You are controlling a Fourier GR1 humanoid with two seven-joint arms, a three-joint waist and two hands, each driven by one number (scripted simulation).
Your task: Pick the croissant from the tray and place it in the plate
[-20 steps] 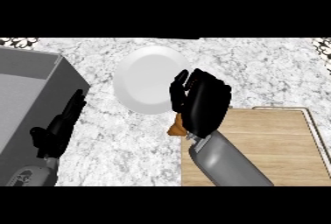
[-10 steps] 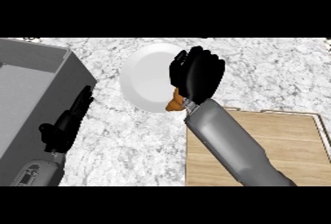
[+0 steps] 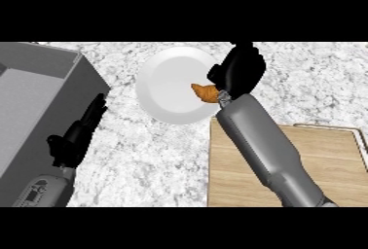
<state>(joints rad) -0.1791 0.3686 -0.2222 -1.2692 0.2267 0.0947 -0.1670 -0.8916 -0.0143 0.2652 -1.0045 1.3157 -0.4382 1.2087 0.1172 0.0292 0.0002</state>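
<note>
At the far left stands a grey box (image 3: 36, 97), and just beside its right edge the left robot hand (image 3: 75, 133) rests with its fingers straight and relaxed, holding nothing and taking no part in the work. Further right, on the marbled worktop (image 3: 144, 155), lies the white plate (image 3: 173, 85), and over its right rim shows the croissant (image 3: 206, 92): a brown end sticks out leftward over the white surface, while the rest is hidden under the black fingers. The right robot hand (image 3: 239, 70) is opening and letting go of it, and the pastry lies to the lower left of the palm, on the plate's side of the hand, with what shows of its long axis running roughly across the view, pointing toward the plate's middle. Whether the croissant already touches the plate or hangs just above it cannot be told from this view. The right forearm (image 3: 262, 146) comes up across the wooden tray (image 3: 330, 160), which lies at the lower right, near the plate's edge. By my judgement the carry is nearly done: the right robot hand is the only one near enough, and the release turns on the croissant sitting inside the rim rather than on it, and as the fingers are already letting go, drawing the hand away comes next.
</note>
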